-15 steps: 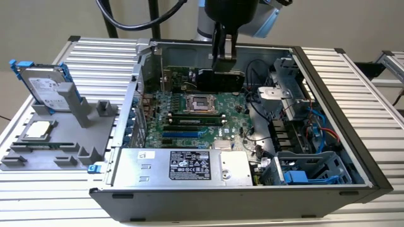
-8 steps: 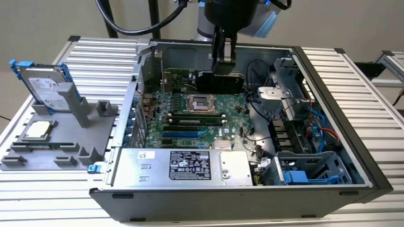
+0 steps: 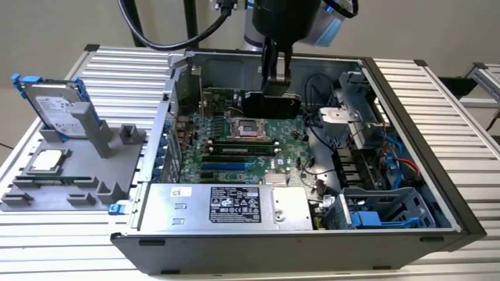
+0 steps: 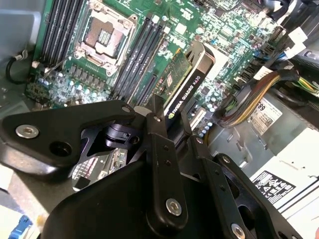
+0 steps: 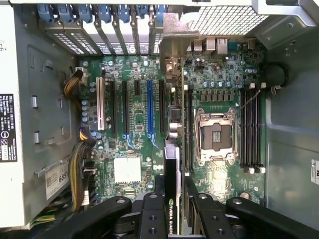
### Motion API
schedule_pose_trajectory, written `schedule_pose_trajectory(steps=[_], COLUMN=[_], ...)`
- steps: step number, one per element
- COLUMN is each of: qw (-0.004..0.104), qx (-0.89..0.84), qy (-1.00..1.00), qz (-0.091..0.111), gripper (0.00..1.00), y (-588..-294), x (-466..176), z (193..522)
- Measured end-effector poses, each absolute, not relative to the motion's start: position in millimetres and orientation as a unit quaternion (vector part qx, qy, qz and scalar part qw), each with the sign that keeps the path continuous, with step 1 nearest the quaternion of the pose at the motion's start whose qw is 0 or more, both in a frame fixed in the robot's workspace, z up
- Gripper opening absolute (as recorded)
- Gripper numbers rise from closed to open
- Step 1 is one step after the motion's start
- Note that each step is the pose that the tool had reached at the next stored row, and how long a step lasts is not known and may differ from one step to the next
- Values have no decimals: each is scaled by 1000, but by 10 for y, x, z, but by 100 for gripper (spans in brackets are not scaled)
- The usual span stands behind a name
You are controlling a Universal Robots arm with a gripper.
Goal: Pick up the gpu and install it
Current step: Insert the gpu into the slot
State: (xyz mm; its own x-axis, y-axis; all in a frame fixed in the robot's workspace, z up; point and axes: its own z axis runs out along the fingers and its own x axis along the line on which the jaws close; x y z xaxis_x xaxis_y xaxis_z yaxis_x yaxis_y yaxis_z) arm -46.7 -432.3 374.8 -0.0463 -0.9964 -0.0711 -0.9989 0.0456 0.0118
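I have the gripper (image 3: 275,86) closed on the gpu (image 3: 272,105), its fingers (image 5: 154,199) pressed against both faces, spread no wider than the card is thick. The gpu hangs on edge over the motherboard (image 3: 234,146), inside the case (image 3: 437,193). In the first wrist view I see it edge-on between the motherboard's socket (image 5: 214,135) and blue slot (image 5: 149,107). I cannot tell whether its lower edge touches the motherboard
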Motion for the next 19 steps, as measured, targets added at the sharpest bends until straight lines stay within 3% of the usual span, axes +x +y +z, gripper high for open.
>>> schedule_pose_trajectory(steps=[19], qw=[21], qx=[-690], qy=[723], qz=[29], gripper=[0], y=[-4315], x=[-467], z=[3648])
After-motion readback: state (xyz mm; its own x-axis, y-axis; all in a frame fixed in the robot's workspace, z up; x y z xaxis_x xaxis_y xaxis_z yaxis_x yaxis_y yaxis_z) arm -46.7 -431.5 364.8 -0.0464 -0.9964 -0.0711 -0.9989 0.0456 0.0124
